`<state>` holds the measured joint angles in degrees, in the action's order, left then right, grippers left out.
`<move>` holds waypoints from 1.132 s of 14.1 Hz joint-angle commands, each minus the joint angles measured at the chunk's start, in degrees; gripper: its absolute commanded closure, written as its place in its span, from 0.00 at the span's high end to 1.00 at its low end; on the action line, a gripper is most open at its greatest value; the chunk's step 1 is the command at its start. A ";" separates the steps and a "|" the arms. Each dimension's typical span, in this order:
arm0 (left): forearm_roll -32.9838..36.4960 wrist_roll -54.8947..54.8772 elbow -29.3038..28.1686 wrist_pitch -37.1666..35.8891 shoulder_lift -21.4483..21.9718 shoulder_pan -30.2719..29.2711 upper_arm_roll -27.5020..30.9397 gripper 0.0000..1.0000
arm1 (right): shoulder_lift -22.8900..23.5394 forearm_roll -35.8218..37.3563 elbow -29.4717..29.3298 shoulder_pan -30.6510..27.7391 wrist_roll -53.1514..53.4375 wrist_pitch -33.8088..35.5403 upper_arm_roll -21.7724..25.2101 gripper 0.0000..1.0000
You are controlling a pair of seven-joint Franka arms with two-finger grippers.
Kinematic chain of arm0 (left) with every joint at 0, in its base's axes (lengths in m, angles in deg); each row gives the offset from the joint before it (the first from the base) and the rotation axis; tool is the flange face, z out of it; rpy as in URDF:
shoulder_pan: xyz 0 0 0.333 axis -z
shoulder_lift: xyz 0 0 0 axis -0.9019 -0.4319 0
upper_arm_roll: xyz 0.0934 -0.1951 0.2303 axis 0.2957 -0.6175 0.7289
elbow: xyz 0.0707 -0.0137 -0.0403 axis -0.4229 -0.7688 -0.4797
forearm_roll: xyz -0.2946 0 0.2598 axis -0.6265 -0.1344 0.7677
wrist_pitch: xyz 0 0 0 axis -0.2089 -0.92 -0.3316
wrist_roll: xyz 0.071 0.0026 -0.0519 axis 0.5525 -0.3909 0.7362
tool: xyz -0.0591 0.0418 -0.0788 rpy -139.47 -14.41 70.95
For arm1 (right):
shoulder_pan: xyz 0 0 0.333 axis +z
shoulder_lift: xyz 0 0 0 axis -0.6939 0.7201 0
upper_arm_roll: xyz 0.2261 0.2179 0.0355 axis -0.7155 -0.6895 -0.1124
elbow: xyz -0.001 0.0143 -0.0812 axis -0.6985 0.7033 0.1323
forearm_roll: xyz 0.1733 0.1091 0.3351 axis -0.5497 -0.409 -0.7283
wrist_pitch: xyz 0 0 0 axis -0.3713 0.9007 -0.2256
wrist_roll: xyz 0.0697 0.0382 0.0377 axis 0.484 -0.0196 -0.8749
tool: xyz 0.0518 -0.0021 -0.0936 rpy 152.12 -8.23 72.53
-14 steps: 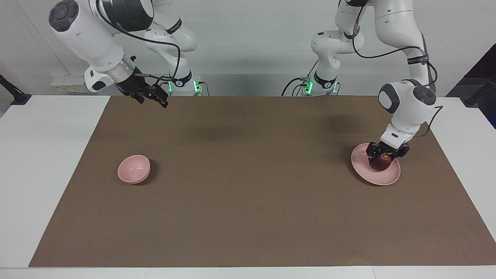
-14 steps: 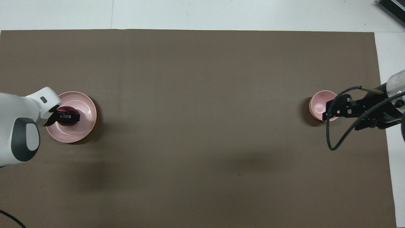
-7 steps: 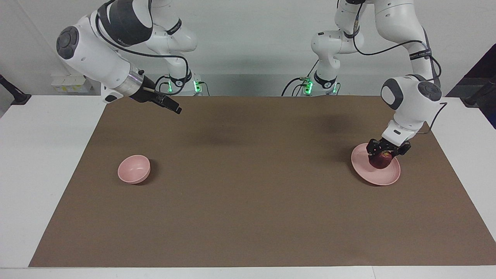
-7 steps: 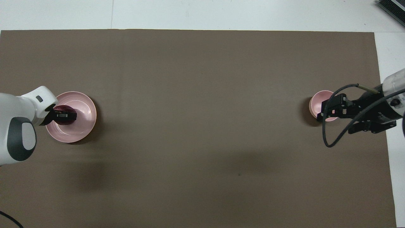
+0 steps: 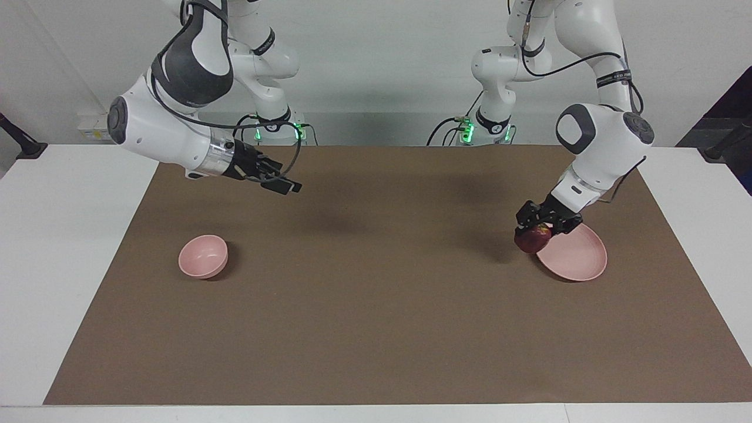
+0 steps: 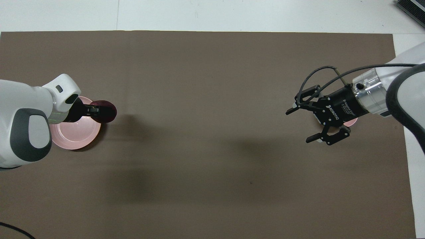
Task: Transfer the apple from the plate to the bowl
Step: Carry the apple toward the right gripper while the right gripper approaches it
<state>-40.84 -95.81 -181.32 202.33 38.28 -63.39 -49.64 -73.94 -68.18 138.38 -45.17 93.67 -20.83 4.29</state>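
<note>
My left claw [image 5: 533, 226] grasps the apple [image 5: 532, 239], lifted over the plate [image 5: 578, 254] edge. My right claw [image 6: 298, 124] hangs released above the bowl [image 5: 203, 256].

I count one apple [image 5: 532, 239], dark red. One plate [image 5: 578, 257], flat and pale pink. One bowl [image 5: 203, 256], small, deep and pale pink. One brown mat [image 5: 376, 305] covers my counter [image 5: 53, 235], and there is just the one counter. Two arms are mine, each with one pair of jaws.
</note>
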 commanded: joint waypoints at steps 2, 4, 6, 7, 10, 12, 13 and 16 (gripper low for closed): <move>-12.29 -0.13 1.12 -3.02 0.18 -0.06 -4.15 0.00 | 0.75 -5.83 2.68 5.44 6.21 -7.32 -0.51 1.00; -18.10 -0.13 1.12 -2.93 0.18 -0.06 -6.35 0.00 | 2.25 -9.19 4.96 6.24 6.13 -12.41 -0.68 1.00; -24.69 -0.04 1.12 -2.49 0.27 -0.06 -8.54 0.00 | 3.83 -14.35 7.24 8.70 6.22 -17.34 -0.68 1.00; -26.99 -0.13 1.03 -2.41 0.36 -0.06 -9.25 0.00 | 4.62 -16.99 8.39 8.88 5.70 -19.10 -0.68 1.00; -33.93 -0.57 0.94 -2.49 0.53 -0.14 -11.36 0.00 | 6.47 -29.56 11.11 10.63 1.75 -23.32 -0.68 1.00; -37.89 -0.83 0.68 -2.40 0.62 -0.14 -12.15 0.00 | 7.35 -35.44 12.87 12.03 -0.27 -26.31 -0.77 1.00; -39.82 -0.92 0.68 -2.32 0.62 -0.14 -13.03 0.00 | 7.35 -38.17 13.49 13.17 -0.81 -26.85 -0.68 1.00; -43.43 -0.92 0.59 -0.22 0.80 -0.23 -15.75 0.00 | 7.36 -42.84 13.85 17.57 -0.29 -33.52 -0.77 1.00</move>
<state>-81.53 -96.10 -180.81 200.99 38.32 -63.29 -64.03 -65.70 -107.40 151.06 -29.92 94.30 -50.96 3.67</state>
